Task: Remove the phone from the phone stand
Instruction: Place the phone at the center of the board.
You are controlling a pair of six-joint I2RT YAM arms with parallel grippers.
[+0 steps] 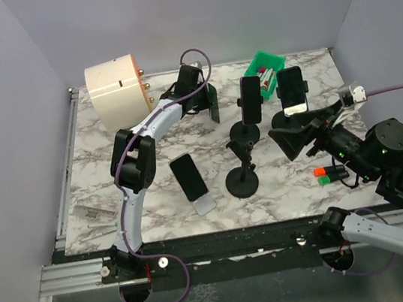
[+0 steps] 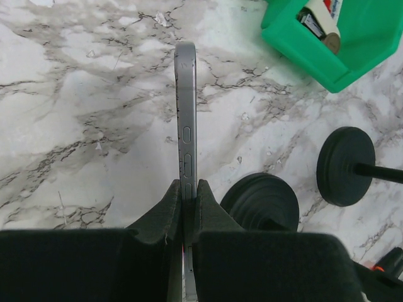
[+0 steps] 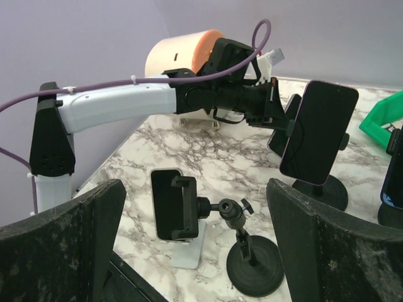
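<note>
My left gripper is shut on a grey phone, seen edge-on and held upright above the marble table; no stand clamp touches it. In the top view this gripper is at the back centre with the phone. It also shows in the right wrist view, where the held phone hangs beside a phone on a stand. My right gripper is open and empty, facing an empty black stand. In the top view the right gripper is right of centre.
Two more phones stand on black stands at the back. A white stand holds the front phone. A green bin, a cream cylinder and orange and green markers lie around.
</note>
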